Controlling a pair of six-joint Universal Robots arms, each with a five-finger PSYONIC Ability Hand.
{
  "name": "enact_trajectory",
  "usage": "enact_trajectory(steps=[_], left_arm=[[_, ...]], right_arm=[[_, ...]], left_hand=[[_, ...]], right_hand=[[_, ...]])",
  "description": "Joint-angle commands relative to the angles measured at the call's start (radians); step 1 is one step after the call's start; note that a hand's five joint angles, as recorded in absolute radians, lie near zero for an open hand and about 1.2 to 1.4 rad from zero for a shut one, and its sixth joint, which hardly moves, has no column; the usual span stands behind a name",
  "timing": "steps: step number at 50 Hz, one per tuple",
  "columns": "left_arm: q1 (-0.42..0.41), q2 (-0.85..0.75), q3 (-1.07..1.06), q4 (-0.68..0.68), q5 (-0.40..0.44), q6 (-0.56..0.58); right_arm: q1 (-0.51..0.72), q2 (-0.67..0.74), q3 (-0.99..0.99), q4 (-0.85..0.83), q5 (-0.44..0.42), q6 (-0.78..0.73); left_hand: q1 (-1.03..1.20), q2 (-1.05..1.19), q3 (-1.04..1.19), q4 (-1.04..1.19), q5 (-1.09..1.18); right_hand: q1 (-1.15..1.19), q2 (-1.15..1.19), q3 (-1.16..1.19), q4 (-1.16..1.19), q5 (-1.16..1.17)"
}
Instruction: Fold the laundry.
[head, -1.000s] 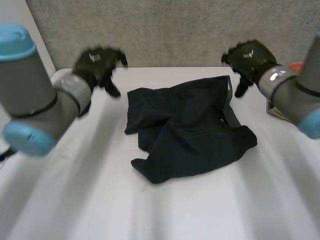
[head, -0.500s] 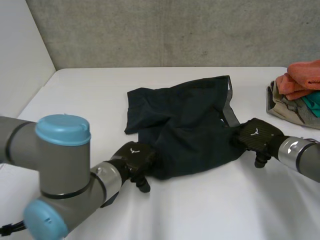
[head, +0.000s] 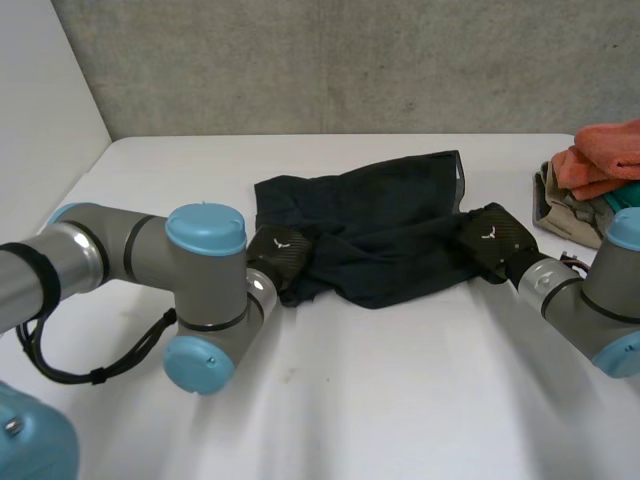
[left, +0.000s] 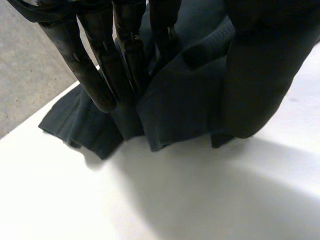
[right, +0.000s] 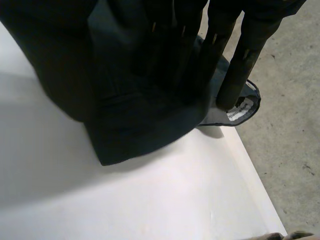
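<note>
Dark navy shorts (head: 385, 235) lie crumpled in the middle of the white table (head: 400, 400), waistband toward the far right. My left hand (head: 282, 255) is at the shorts' near left edge. In the left wrist view its fingers (left: 92, 67) and thumb (left: 260, 70) pinch a raised fold of the cloth (left: 185, 100). My right hand (head: 490, 240) is at the shorts' right edge. In the right wrist view its fingers (right: 242, 57) press into a bunched fold of the shorts (right: 135, 115), held off the table, beside a white label (right: 239, 107).
A pile of folded clothes (head: 600, 180), orange on top, sits at the table's far right, close to my right arm. A grey concrete wall runs along the back edge and a white wall along the left.
Both hands came down from the back of the table to the shorts' near edge, closed on the cloth and drew that edge toward the back, so the shorts now look shorter.
</note>
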Motion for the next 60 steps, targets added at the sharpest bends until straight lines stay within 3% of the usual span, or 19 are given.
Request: enact_trajectory(steps=[1, 4, 10, 16, 23, 26, 32, 37, 41, 47, 50, 55, 60], left_arm=[[0.006, -0.069, 0.073, 0.046, 0.028, 0.073], [0.009, -0.08, 0.08, 0.083, 0.042, 0.113], [0.033, -0.076, 0.073, 0.171, 0.052, 0.213], [0.062, 0.087, -0.028, 0.113, 0.051, 0.214], [0.093, 0.435, -0.273, -0.071, 0.127, 0.168], [0.124, 0.571, -0.383, -0.217, 0.181, 0.173], [0.208, 0.74, -0.529, -0.491, 0.245, 0.28], [0.236, 0.741, -0.528, -0.475, 0.279, 0.334], [0.237, 0.636, -0.461, -0.31, 0.258, 0.311], [0.242, 0.425, -0.216, -0.028, 0.183, 0.253], [0.243, 0.366, -0.094, 0.039, 0.169, 0.224], [0.256, 0.325, 0.22, 0.219, 0.151, 0.104], [0.273, 0.326, 0.386, 0.368, 0.106, -0.054]], right_arm=[[0.013, 0.05, -0.068, -0.006, 0.023, 0.022], [0.018, 0.047, -0.07, -0.002, 0.044, 0.028], [0.033, -0.031, -0.03, 0.056, 0.084, 0.059], [0.036, -0.171, 0.011, 0.213, 0.101, 0.069], [0.032, -0.361, 0.046, 0.533, 0.13, 0.046], [0.023, -0.441, 0.059, 0.72, 0.149, 0.014], [0.006, -0.557, 0.114, 1.076, 0.155, -0.131], [0.042, -0.57, 0.12, 1.0, 0.124, -0.159], [0.085, -0.475, 0.062, 0.896, 0.145, -0.052], [0.159, -0.297, -0.135, 0.721, 0.286, 0.121], [0.178, -0.252, -0.248, 0.638, 0.342, 0.163], [0.219, -0.241, -0.475, 0.341, 0.402, 0.284], [0.24, -0.295, -0.513, 0.022, 0.408, 0.385]], left_hand=[[0.416, 0.412, 0.412, 0.413, 0.417], [0.687, 0.682, 0.682, 0.683, 0.688], [0.687, 0.683, 0.683, 0.684, 0.689], [0.687, 0.683, 0.683, 0.684, 0.689], [0.687, 0.683, 0.683, 0.684, 0.689], [0.687, 0.683, 0.683, 0.684, 0.689], [0.687, 0.683, 0.683, 0.684, 0.689], [0.687, 0.683, 0.683, 0.684, 0.689], [0.687, 0.683, 0.683, 0.684, 0.689], [0.687, 0.683, 0.683, 0.684, 0.689], [0.687, 0.683, 0.683, 0.684, 0.689], [0.687, 0.683, 0.683, 0.684, 0.689], [0.687, 0.683, 0.683, 0.684, 0.689]], right_hand=[[0.562, 0.539, 0.543, 0.55, 0.561], [0.564, 0.54, 0.544, 0.551, 0.562], [0.564, 0.54, 0.544, 0.551, 0.562], [0.564, 0.54, 0.544, 0.551, 0.562], [0.564, 0.54, 0.544, 0.551, 0.562], [0.564, 0.54, 0.544, 0.551, 0.562], [0.564, 0.54, 0.544, 0.551, 0.562], [0.564, 0.54, 0.544, 0.551, 0.562], [0.564, 0.54, 0.544, 0.551, 0.562], [0.564, 0.54, 0.544, 0.551, 0.562], [0.564, 0.54, 0.544, 0.551, 0.562], [0.564, 0.54, 0.544, 0.551, 0.562], [0.564, 0.54, 0.544, 0.551, 0.562]])
